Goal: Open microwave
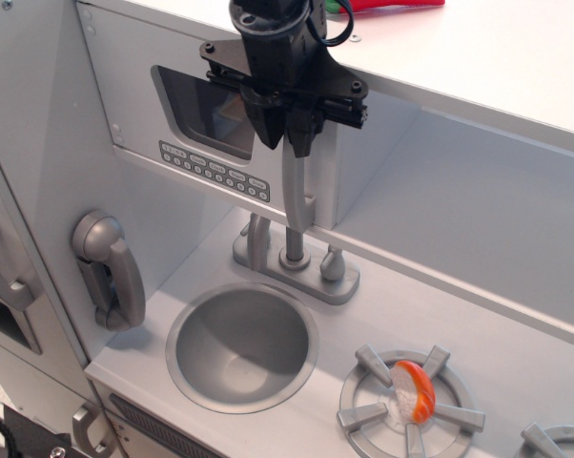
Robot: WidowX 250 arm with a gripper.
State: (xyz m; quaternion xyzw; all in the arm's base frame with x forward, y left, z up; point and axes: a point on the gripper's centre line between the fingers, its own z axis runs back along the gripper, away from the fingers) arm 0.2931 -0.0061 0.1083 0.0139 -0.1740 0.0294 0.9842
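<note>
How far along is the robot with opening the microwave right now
Reaching looks done: the pincer sits at the top of the microwave's long vertical handle, fingers drawn close together around it. The grip is in hand, though whether it is firmly clamped is hard to tell. Left to do: the pull itself, since the door with its dark window looks flush and closed.

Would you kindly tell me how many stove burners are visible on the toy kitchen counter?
2: one burner right of the sink, holding an orange-and-white toy; a second burner cut off at the bottom-right edge. Others may lie out of frame.
</note>
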